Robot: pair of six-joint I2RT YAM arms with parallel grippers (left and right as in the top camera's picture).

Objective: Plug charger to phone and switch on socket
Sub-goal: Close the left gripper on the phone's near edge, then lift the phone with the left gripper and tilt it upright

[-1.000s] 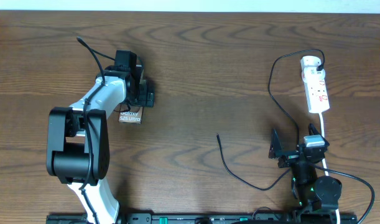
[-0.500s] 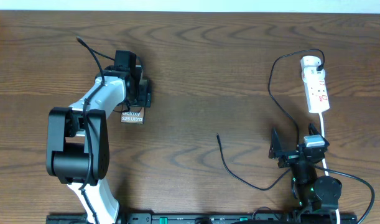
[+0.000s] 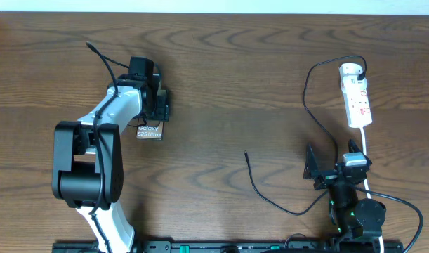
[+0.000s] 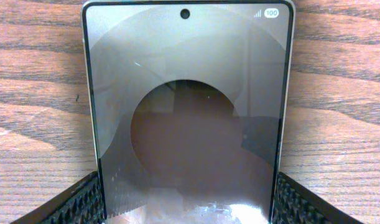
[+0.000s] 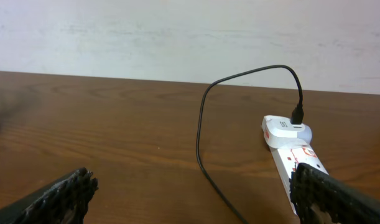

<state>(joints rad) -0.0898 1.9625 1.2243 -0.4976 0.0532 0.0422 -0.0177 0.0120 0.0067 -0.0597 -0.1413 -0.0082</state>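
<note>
**Phone.** The phone (image 3: 148,131) lies left of centre on the bench (image 3: 235,70). From overhead only one end shows, the end bearing the white "Galaxy S25 Ultra" text, and the rest is hidden beneath the left arm's wrist. In the left wrist view the screen fills the picture as a grey face with a darker round patch. A punch-hole lens and a "100" badge sit at the far edge, and the near end is cut off by the frame. Whether the phone rests flat on the wood or is slightly raised cannot be made out.

**Left claw.** The left claw (image 4: 186,208) is clamped on the phone, with one textured pad (image 4: 84,202) against each long edge. Only the tips of the pads are in frame.

**Charger.** The charger (image 3: 307,91) is well apart from the phone, on the right half of the bench. Its connector tip (image 3: 246,153) lies free near the middle. Its black plug (image 3: 361,68) sits in the far end of the socket (image 3: 357,95). Part of the cable passes under the right arm and is lost to view there.

**Socket.** The socket is a white strip with red markings at the far right. Its white cord (image 3: 366,140) runs back toward the arm's base. The position of its switch is too small to read.

**Right claw.** The right claw (image 5: 199,196) holds nothing and points toward the socket. Its fingers (image 5: 65,193) are spread wide.
</note>
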